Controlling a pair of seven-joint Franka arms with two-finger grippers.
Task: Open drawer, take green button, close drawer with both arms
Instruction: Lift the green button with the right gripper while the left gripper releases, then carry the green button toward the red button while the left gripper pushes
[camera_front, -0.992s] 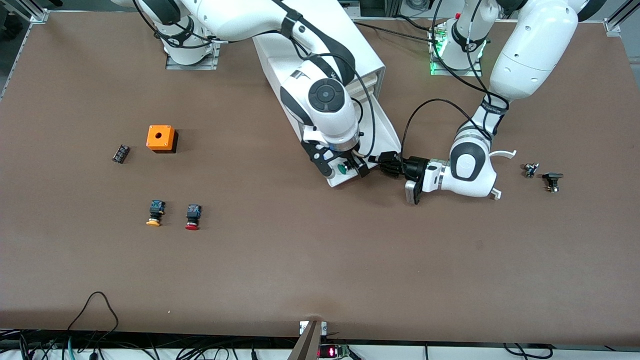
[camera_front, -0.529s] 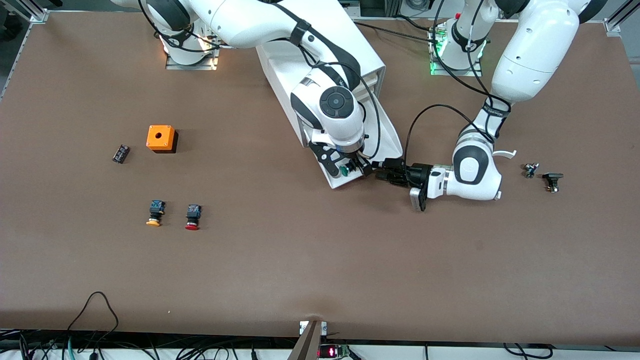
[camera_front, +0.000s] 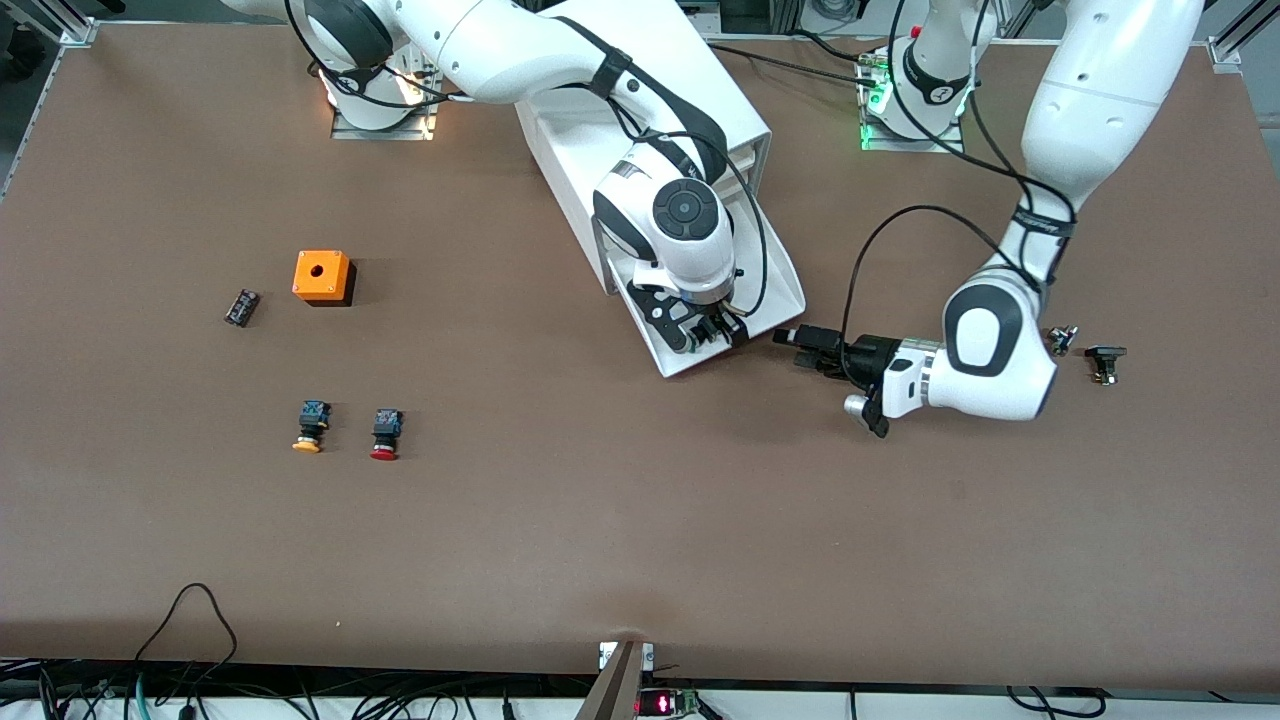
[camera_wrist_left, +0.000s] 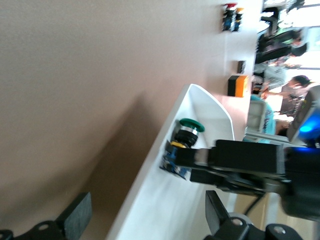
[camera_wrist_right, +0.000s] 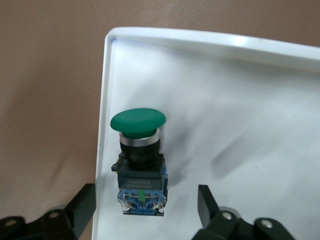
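The drawer (camera_front: 785, 285) stands pulled out of the white cabinet (camera_front: 700, 70). The green-capped button (camera_wrist_right: 137, 122) lies on its side in the drawer, near the front corner. My right gripper (camera_front: 705, 335) is down in the drawer, open, with its fingers (camera_wrist_right: 80, 210) on either side of the button's blue rear block, not closed on it. It hides the button in the front view. My left gripper (camera_front: 800, 345) is open and empty over the table, just off the drawer's front corner toward the left arm's end. Its view shows the button (camera_wrist_left: 191, 125) and the right gripper (camera_wrist_left: 240, 160).
An orange box (camera_front: 322, 277), a small black part (camera_front: 241, 307), a yellow-capped button (camera_front: 310, 425) and a red-capped button (camera_front: 385, 433) lie toward the right arm's end. Two small parts (camera_front: 1062, 340) (camera_front: 1105, 362) lie beside the left arm's wrist.
My left gripper has drawn back from the drawer's front toward the left arm's end. My right gripper has shifted slightly over the button and now covers it in the front view.
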